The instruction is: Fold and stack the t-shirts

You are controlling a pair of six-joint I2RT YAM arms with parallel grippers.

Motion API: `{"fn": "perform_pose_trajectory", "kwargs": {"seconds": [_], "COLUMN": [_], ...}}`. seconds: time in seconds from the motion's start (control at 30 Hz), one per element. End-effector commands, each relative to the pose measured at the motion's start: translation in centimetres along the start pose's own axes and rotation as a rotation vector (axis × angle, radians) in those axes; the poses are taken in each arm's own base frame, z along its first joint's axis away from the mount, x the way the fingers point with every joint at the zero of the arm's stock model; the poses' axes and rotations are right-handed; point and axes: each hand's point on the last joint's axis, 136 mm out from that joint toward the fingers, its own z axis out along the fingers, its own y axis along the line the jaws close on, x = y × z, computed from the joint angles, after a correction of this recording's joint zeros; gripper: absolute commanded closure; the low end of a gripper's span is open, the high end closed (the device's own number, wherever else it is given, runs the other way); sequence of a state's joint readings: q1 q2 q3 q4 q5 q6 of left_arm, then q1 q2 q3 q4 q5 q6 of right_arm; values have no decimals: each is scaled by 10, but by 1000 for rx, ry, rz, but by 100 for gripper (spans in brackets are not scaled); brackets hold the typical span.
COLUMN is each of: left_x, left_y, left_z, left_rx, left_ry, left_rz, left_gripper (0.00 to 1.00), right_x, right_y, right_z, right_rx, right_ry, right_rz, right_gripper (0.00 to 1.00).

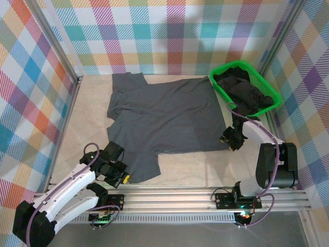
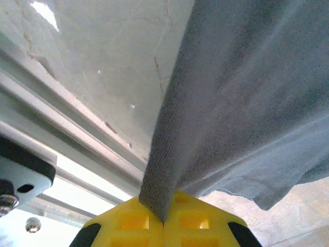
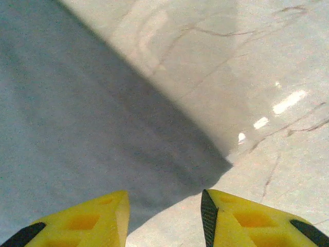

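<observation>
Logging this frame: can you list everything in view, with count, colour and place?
t-shirt: one, slate blue-grey, spread flat across the middle of the table
dark clothes: a pile, count unclear, black, inside the basket
basket: one, bright green, far right corner of the table
table: one, pale marbled top, under everything
walls: multicoloured plaid, around the far and side edges
rail: one, silver metal, along the near edge
left gripper: one, yellow fingers, near left, shut on the t-shirt's near edge
right gripper: one, yellow fingers, open over the t-shirt's near right corner
</observation>
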State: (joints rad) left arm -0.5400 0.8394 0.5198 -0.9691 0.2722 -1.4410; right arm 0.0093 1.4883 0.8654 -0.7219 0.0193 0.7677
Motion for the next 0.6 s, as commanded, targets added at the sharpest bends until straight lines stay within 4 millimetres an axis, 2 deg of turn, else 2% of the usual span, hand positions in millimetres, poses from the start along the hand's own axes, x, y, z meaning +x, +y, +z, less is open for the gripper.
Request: {"fn": "perform_pose_trajectory", "kwargs": {"seconds": [0.0, 0.17, 0.27, 0.47, 0.57], "left_x": [7, 9, 12, 17, 20], "left_y": [7, -1, -3, 1, 4], "left_z": [-8, -6, -7, -11, -13], "left_rx": [-60, -55, -62, -73, -80], "left_ry": [11, 5, 4, 4, 3], "left_rz": [1, 26, 47, 79, 90], "left_gripper": [100, 100, 100, 100, 100], "right_x": [-5, -5, -4, -4, -7], "right_y": [-9, -25, -27, -18, -15], "right_z": [7, 11, 15, 29, 27], "right_rx": [26, 44, 27, -3, -15], "right_ry": [1, 8, 10, 44, 26], "right_rz": [-2, 27, 26, 26, 15], "right_gripper": [58, 59, 60, 70, 84]}}
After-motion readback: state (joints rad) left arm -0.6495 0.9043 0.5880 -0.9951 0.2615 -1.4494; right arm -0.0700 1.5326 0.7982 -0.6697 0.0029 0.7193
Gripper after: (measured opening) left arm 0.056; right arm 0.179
